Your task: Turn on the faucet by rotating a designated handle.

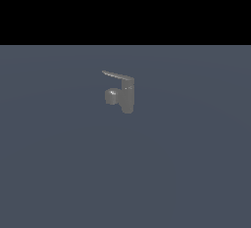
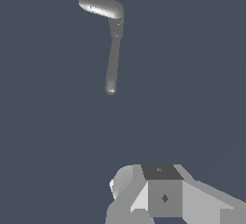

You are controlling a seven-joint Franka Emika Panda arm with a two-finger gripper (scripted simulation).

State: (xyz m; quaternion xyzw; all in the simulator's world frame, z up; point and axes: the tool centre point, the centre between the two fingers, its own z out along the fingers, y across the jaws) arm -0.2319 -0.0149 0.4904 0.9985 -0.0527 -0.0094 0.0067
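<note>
The faucet [image 1: 127, 96] is a small dull-grey tap standing upright on the flat grey-blue floor [image 1: 59, 173]. It has a stubby spout [image 1: 112, 96] on the exterior view's left. The handle [image 1: 117, 75] is a thin flat lever on top, also pointing to the exterior view's left. In the wrist view, seen from above, the handle [image 2: 113, 64] is the broad bright piece at the top. My gripper [image 2: 161, 194] shows only as grey blocks at the picture's edge, well apart from the faucet and touching nothing. It is out of the exterior view.
Only the bare grey-blue floor [image 2: 202, 74] surrounds the faucet. A black band [image 1: 125, 7] lies beyond the floor's far edge.
</note>
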